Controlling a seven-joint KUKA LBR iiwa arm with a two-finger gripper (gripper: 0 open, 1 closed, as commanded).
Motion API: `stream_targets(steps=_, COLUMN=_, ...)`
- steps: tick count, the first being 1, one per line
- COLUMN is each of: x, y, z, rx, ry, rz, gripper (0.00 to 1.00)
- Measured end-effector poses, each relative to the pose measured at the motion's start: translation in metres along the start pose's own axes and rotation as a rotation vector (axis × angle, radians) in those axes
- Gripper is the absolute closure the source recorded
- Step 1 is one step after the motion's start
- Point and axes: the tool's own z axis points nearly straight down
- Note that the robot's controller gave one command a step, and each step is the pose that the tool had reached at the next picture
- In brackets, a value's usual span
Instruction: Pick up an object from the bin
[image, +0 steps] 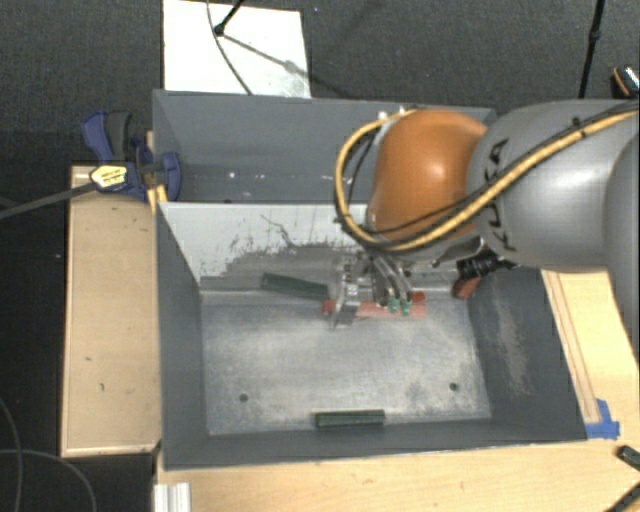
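Bin (180, 330): grey metal, floor mostly bare and scuffed; few things in it.
Dark green bar (295, 285): lies flat along the foot of the back wall, left of centre, near the gripper but apart from it.
Dark block (350, 420): lies flat against the front wall, about midway along, well apart from everything else.
Gripper (362, 298): low over the bin floor near the back wall, just right of the bar's end.
Grasp state: cannot tell whether open or closed; the wrist hides it.
Red piece (415, 305): small and flat, on the floor at the back, touching or just beside the gripper, partly under it.
Arm (560, 190): reaches in from the right, orange cover (425, 165) and cables over the wrist.
Progress: the gripper is down at the red piece, which looks to be the target. Nothing is lifted yet, so the grasp and the raise remain.
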Motion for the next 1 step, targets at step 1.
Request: stream_targets(steps=1, x=0.0209, y=-0.0102, z=-0.0686, rx=0.000, ry=0.003, rz=-0.446, gripper=1.00)
